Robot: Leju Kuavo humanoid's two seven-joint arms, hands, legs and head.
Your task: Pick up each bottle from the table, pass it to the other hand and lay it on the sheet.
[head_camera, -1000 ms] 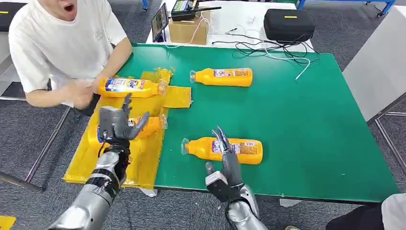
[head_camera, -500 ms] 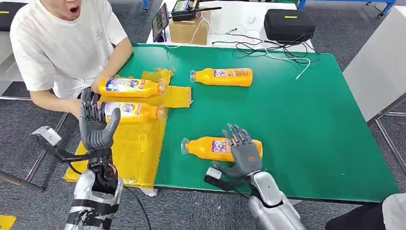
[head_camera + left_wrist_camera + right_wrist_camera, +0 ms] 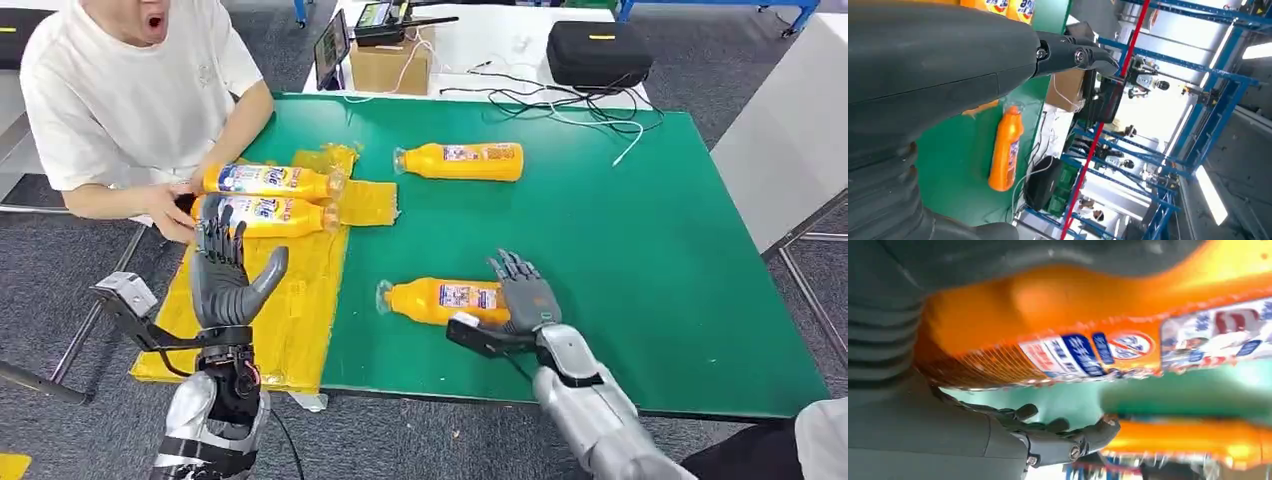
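Since a second ago, right hand [image 3: 525, 295] carried forward from short of the near bottle [image 3: 445, 300] onto its base end, fingers now draped over the top with the thumb on the near side; right wrist view puts the orange body between thumb and fingers, but grip firm or merely resting: cannot tell. Left hand [image 3: 228, 280] drawn back off the yellow sheet [image 3: 300, 320], raised upright above the sheet's near part, fingers spread and holding nothing. Second bottle on the sheet [image 3: 265, 212] now further toward the far-left corner, just beside the first one [image 3: 268, 179], a person's hand [image 3: 172, 215] at its base. Near bottle close to the table's [image 3: 640, 260] near edge, long axis along that edge, cap pointing toward the sheet. Far bottle [image 3: 460, 161] well apart near the far edge, lying the same way. Right hand clearly nearer; probably lift next, then a cap-first pass across to the waiting left
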